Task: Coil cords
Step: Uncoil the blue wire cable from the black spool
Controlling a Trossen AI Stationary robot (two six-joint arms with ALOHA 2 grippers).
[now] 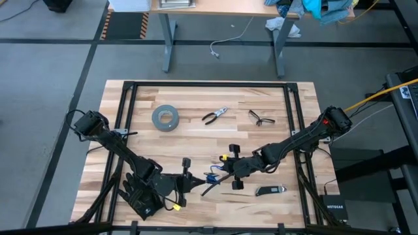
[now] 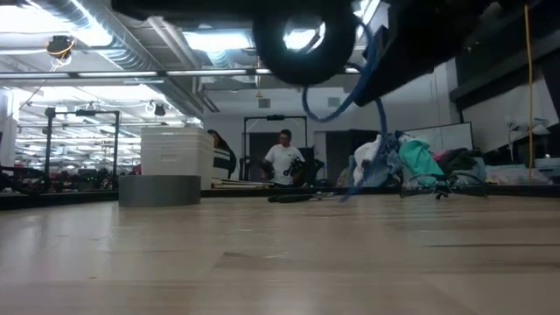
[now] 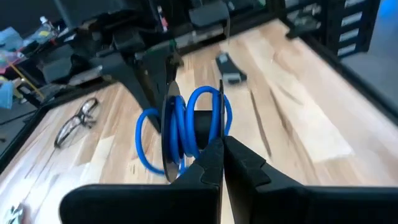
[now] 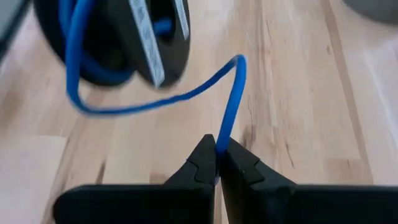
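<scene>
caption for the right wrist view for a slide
Right gripper shut on the blue cord trailing from a black spool.

This is a robotics lab or workshop in a big industrial hall. A butcher-block table (image 1: 196, 140) in a black frame stands on grey floor, with tape (image 1: 165, 117), pliers (image 1: 214, 116) and safety glasses (image 1: 261, 118) toward its far edge. Beyond it are exposed ducts (image 2: 105, 35), strip lights, a person (image 2: 284, 159) and a cluttered desk (image 1: 215, 6).
</scene>
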